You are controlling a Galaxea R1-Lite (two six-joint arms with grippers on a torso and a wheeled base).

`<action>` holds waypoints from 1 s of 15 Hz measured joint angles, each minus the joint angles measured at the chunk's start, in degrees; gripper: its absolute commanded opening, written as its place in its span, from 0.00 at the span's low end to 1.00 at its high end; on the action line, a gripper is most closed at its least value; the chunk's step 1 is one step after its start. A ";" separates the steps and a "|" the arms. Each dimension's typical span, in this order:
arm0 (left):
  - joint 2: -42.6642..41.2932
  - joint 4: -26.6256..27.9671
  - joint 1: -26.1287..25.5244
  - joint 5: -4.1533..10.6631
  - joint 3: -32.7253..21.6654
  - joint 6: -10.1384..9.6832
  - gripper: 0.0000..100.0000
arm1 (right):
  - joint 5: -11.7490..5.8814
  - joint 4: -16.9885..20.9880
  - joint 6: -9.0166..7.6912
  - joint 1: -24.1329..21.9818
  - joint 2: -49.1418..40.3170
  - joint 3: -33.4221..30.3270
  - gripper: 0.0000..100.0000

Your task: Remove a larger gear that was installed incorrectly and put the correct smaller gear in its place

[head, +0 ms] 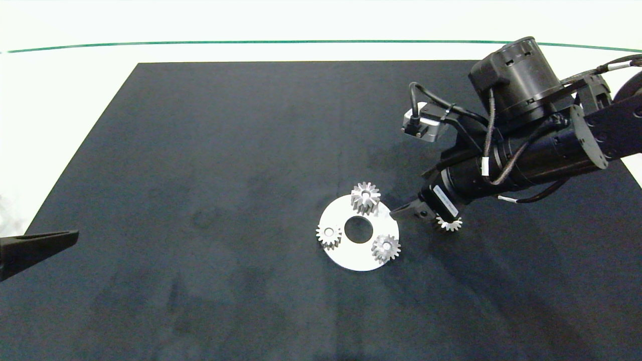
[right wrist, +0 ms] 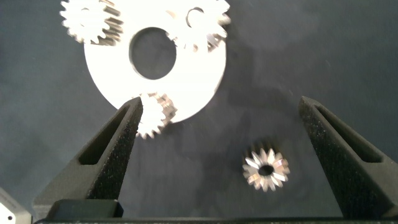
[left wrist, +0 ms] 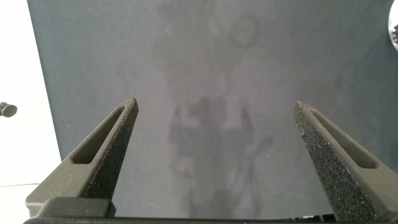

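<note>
One dark mat (head: 200, 175) is spread over the table. One white disc (head: 346, 255) with a centre hole is laid on it, carrying three gears: one larger gear (head: 365, 197) and two small gears (head: 328, 234). A fourth, the smaller gear (head: 449, 223), is seen loose on the mat beneath the right gripper (right wrist: 217, 124), whose fingers are spread wide. The left gripper (left wrist: 214, 124), parked at the mat's left edge, is also spread wide and holds nothing.
</note>
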 measured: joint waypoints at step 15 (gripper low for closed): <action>-0.18 -0.35 0.26 -0.17 0.00 -0.16 1.00 | -5.28 2.39 -6.75 3.45 15.14 -17.14 1.00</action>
